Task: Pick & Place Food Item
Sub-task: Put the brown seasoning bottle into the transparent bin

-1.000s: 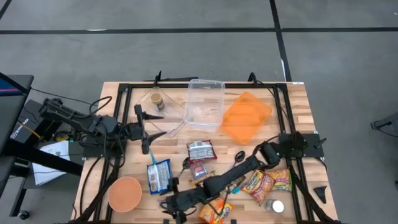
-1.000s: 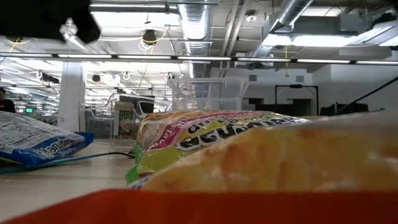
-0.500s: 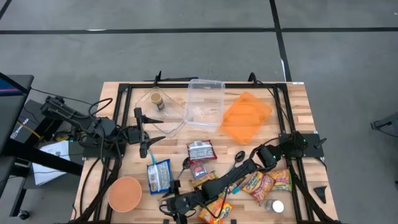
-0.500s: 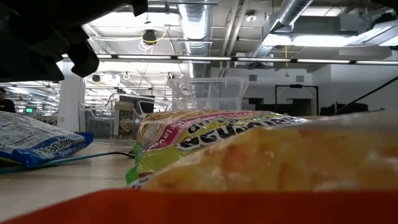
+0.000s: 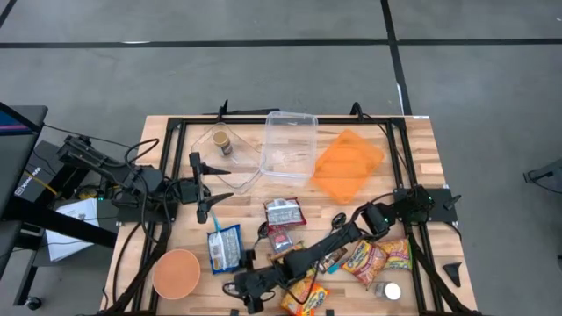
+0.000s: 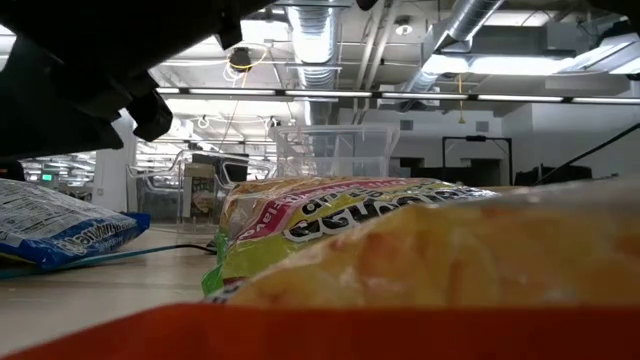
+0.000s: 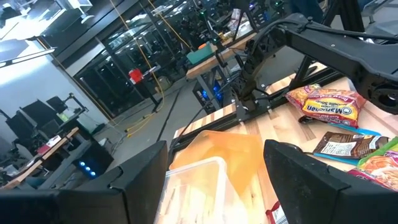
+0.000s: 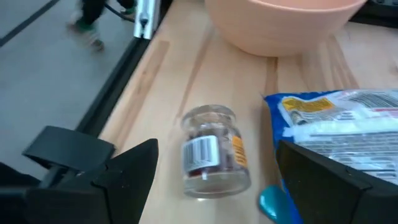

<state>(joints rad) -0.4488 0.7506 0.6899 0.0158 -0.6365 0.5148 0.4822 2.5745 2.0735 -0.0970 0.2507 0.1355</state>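
A small glass jar (image 8: 211, 158) with brown contents and a label stands upright on the wooden table, near the front edge. My right gripper (image 8: 216, 184) (image 5: 242, 284) is open, reaching low over the table, and its fingers stand either side of the jar without touching it. In the low view the right gripper (image 6: 90, 80) is a dark mass at the upper left. A blue snack bag (image 8: 348, 124) (image 5: 224, 248) lies flat beside the jar. My left gripper (image 5: 213, 190) (image 7: 217, 186) is open, held level above the table's left part, with nothing between its fingers.
A pink bowl (image 5: 176, 273) (image 8: 280, 25) stands just beyond the jar. Ramen packs (image 5: 378, 256), a dark packet (image 5: 283, 213) and an orange snack bag (image 5: 306, 300) lie about. A clear container (image 5: 290, 145) and an orange lid (image 5: 348, 163) lie at the back.
My right gripper has sunk toward the table near its front edge, still open. In the low view it has come down into the picture from the upper left. Nothing on the table has moved.
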